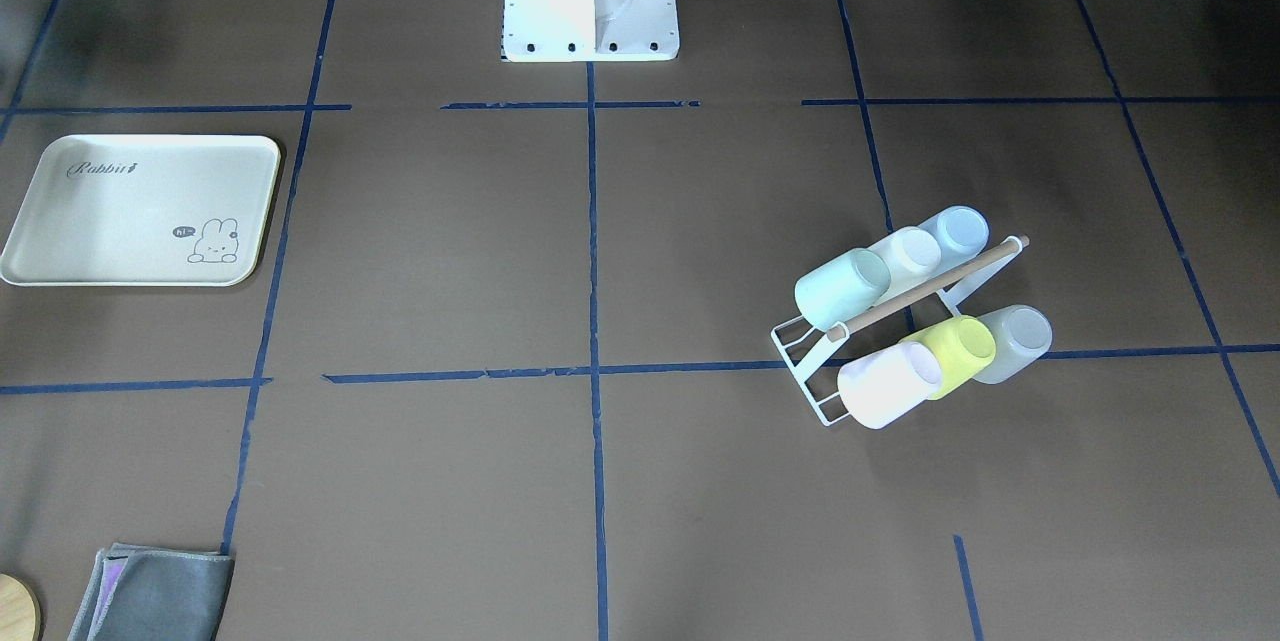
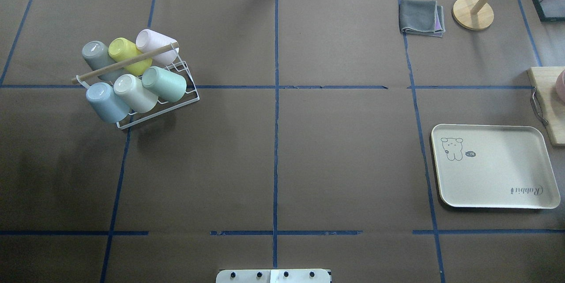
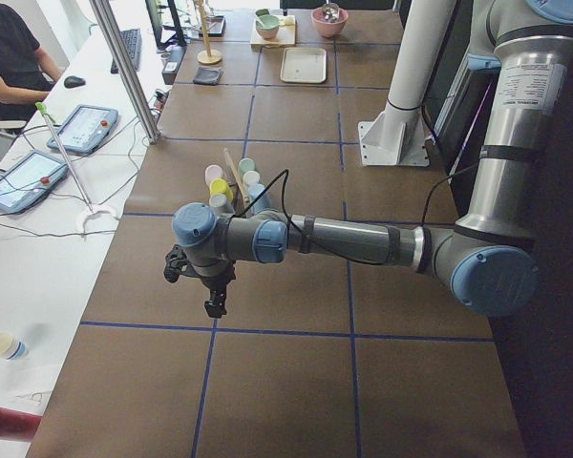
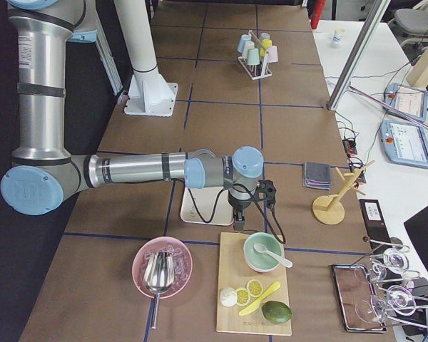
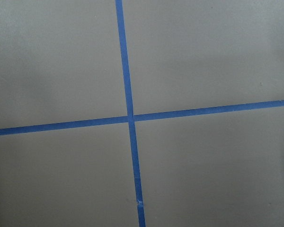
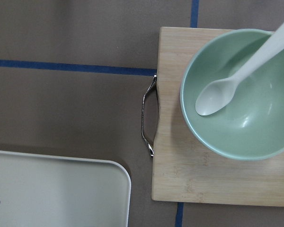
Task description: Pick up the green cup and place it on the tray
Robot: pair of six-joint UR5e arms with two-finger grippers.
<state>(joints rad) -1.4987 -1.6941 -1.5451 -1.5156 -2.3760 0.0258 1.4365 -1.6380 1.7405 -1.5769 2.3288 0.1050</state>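
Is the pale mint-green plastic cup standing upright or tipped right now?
Tipped. The pale mint-green plastic cup leans slanted on the white wire rack, its closed base toward the wooden bar.

Directly under the left jaws lay bare worktop (image 5: 203,56), open all round. Under the right jaws stood a wooden board (image 6: 180,184) bearing a bowl (image 6: 255,132) and spoon (image 6: 213,99); the tray (image 6: 61,189) corner lay near it.

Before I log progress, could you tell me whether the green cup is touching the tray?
Apart. Overhead view: the green cup lies in the rack, far left of the tray.
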